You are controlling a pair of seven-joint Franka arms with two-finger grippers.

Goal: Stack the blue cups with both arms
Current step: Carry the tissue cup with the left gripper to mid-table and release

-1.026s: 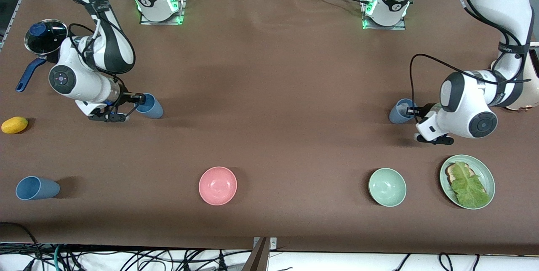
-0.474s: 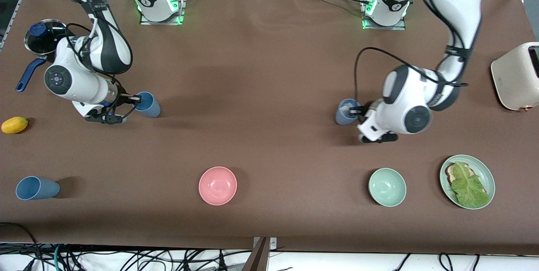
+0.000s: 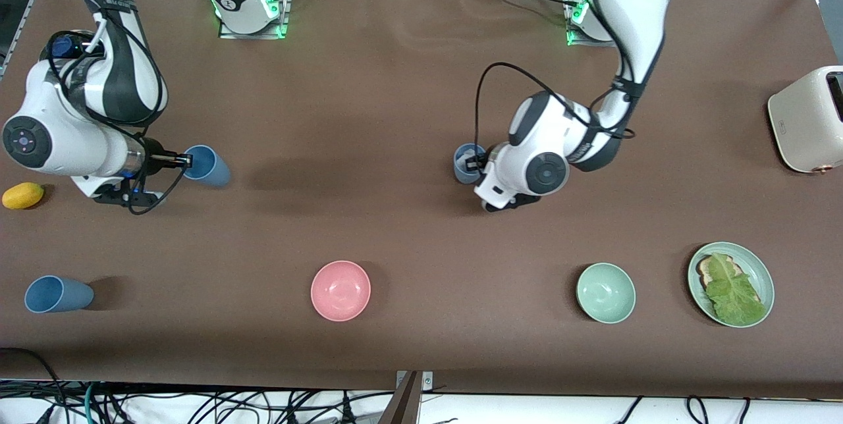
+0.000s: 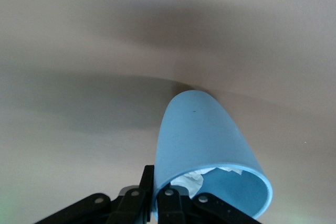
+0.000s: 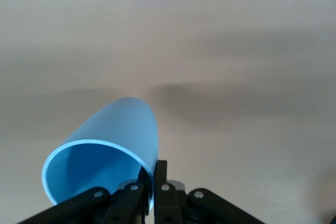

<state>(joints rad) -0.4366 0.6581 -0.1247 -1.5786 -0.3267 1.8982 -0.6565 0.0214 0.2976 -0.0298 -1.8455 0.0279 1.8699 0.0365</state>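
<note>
Brown cloth covers a long table [image 3: 408,101], with two glossy white robot arms reaching out over it from bases along one edge. At the right arm's end, the right gripper [image 3: 186,160] has its two black fingers pinched together on the rim of a small matte light-blue plastic cup [image 3: 207,166], one finger inside the mouth and one outside; the cup hangs tilted above the cloth. From that arm's wrist camera, the same cup [image 5: 107,148] shows its open mouth, with the fingers [image 5: 157,187] clamped on the wall at the rim. Over the middle of the table, the left gripper [image 3: 475,164] is closed the same way on the rim of a second light-blue cup [image 3: 466,162]; in its wrist camera this cup [image 4: 202,150] is lifted over bare cloth, and something white and crumpled sits inside it. A third light-blue cup [image 3: 56,294] lies on its side at the right arm's end, nearer to the front camera than the right arm's cup. Along that nearer strip also sit a round pink bowl [image 3: 340,290], a mint-green bowl [image 3: 605,292], and a pale green plate [image 3: 757,266] bearing a leaf of lettuce on bread. A small yellow fruit [image 3: 23,195] lies near the right arm, and a cream toaster [image 3: 807,118] stands at the left arm's end.
</note>
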